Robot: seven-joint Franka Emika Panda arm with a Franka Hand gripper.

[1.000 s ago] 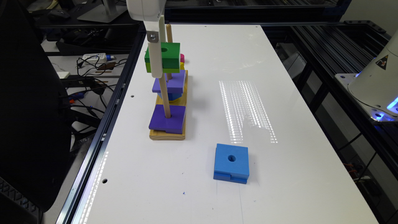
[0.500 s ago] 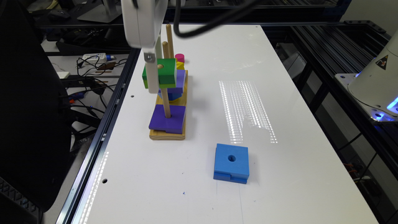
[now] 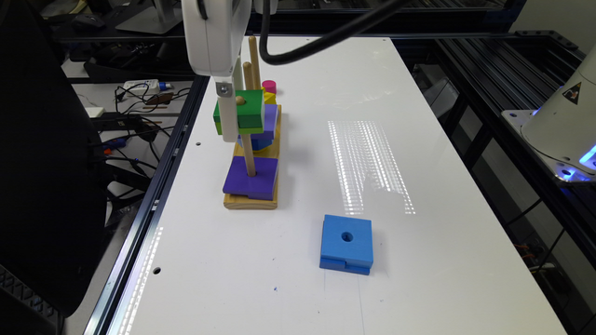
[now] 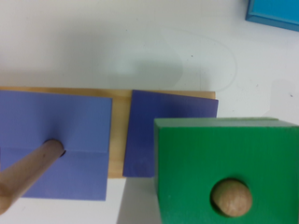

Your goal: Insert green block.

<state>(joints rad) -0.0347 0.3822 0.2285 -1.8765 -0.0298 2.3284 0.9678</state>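
Lowered since a second ago: green block (image 3: 242,111) now threaded on wooden peg (image 4: 231,198), upper left of the exterior view, above purple block (image 3: 251,177). Tool (image 3: 226,118) grip: cannot tell. Remaining: slide down.

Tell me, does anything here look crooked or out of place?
Nothing is damaged or spilled. The green block sits high on its peg, well above the purple block at the base, and the blue block lies alone on the table.

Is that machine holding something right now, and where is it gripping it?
Yes, the green block, pinched by its sides in the gripper, with a wooden peg poking through its hole.
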